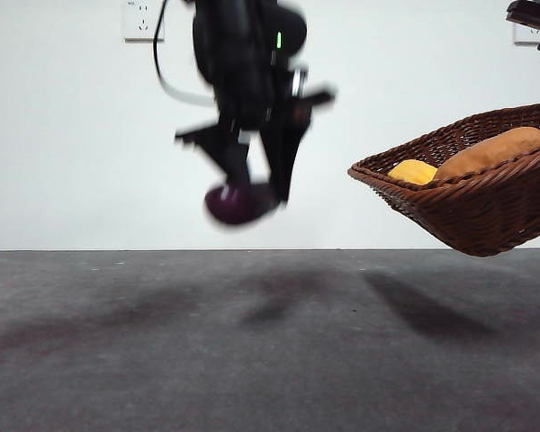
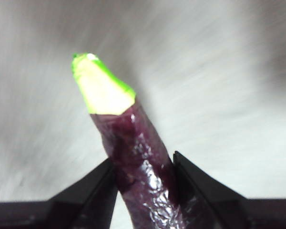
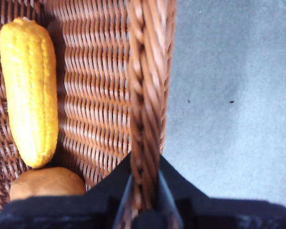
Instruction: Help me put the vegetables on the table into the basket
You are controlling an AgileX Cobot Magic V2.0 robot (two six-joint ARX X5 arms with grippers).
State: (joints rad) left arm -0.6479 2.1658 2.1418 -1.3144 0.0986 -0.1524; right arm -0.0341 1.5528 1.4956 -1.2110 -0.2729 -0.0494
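Observation:
My left gripper (image 1: 252, 193) hangs in the air over the table (image 1: 252, 342), shut on the glossy purple eggplant (image 1: 236, 203). In the left wrist view the eggplant (image 2: 136, 157) sticks out between the two jaws, its green stem end pointing away. At the right the brown wicker basket (image 1: 472, 211) floats tilted above the table. My right gripper (image 3: 144, 191) is shut on the basket's braided rim (image 3: 145, 95). Inside lie the yellow corn cob (image 3: 31, 90) and the brown potato (image 3: 45, 183), which also show as corn (image 1: 412, 171) and potato (image 1: 490, 151) in the front view.
A white wall with a power socket (image 1: 142, 20) stands behind the table. Shadows of the arm and basket fall on the grey surface.

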